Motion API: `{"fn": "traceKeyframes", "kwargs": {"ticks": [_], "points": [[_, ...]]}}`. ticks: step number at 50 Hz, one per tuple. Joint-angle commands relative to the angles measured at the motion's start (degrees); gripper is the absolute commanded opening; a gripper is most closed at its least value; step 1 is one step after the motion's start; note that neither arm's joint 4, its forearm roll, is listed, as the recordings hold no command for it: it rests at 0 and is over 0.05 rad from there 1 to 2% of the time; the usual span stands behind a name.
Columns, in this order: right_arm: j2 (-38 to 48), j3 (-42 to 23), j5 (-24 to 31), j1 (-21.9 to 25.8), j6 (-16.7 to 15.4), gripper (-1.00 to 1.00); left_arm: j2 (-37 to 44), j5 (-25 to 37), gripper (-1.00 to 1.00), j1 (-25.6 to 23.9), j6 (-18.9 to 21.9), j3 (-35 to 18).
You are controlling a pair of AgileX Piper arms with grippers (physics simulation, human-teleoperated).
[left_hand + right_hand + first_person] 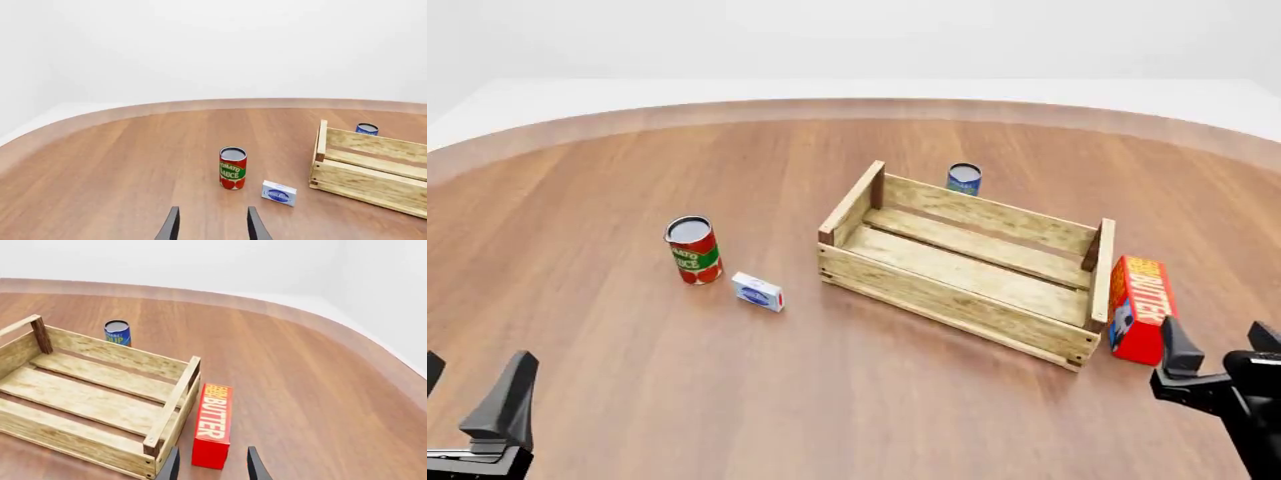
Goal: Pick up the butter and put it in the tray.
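The butter lay on the counter just beside the tray's right end wall. Near the butter, the right tool stood wide and empty; the left tool was likewise wide.

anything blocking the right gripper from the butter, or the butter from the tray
Nothing visible lies between the right gripper and the butter. The butter stands just outside the tray, so only the tray's end wall separates it from the inside.
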Motion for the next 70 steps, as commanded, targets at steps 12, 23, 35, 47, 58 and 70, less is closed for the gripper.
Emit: {"fn": "traceKeyframes", "kwargs": {"ticks": [12,23,35,47,58,70], "points": [[12.71,0.03,-11.18,0.02,-0.71,1.0,0.0,0.0,1.0,0.0,0.0,0.0],[17.3,0.02,-15.01,0.04,-1.11,1.0,0.0,0.0,1.0,0.0,0.0,0.0],[23.44,-0.02,-20.45,0.46,-1.08,1.0,0.0,0.0,1.0,0.0,0.0,0.0],[27.35,-0.38,-23.44,0.53,-1.25,1.0,0.0,0.0,1.0,0.0,0.0,0.0],[30.34,-1.21,-25.06,0.31,-1.58,1.0,0.0,0.0,1.0,0.0,0.0,0.0],[32.84,-2.26,-26.21,0.24,-1.93,1.0,0.0,0.0,1.0,0.0,0.0,0.0]]}}
